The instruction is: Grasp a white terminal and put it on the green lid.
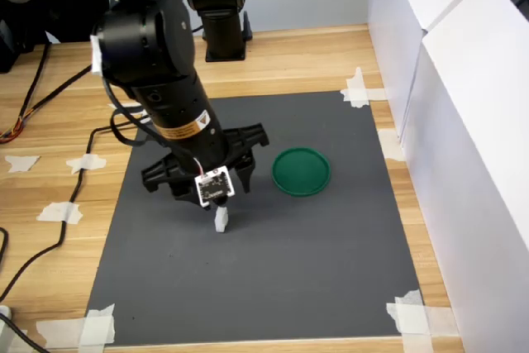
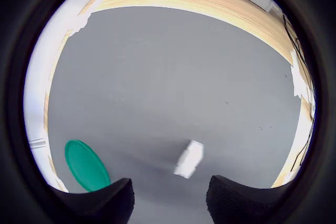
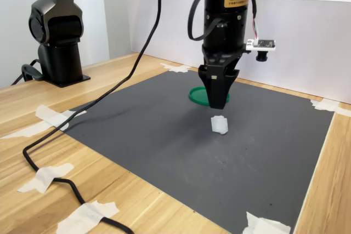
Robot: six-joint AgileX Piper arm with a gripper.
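A small white terminal [image 1: 221, 221] [image 3: 219, 124] stands on the dark grey mat [image 1: 314, 270]. My gripper [image 3: 218, 101] hangs just above it, pointing down. In the wrist view the gripper [image 2: 169, 199] is open: two dark fingertips [image 2: 105, 200] are apart with nothing between them, and the terminal [image 2: 189, 159] lies just beyond them, apart from both. The green lid [image 1: 302, 171] [image 2: 85, 165] lies flat on the mat, to the first exterior view's right of the gripper. In the second exterior view the gripper partly hides the lid [image 3: 196, 96].
White tape pieces [image 1: 357, 88] hold the mat's corners to the wooden table [image 1: 50, 171]. A second black arm base [image 1: 221, 22] stands at the back. A black cable [image 3: 66, 121] runs across the table. White walls [image 1: 463, 121] border the first exterior view's right.
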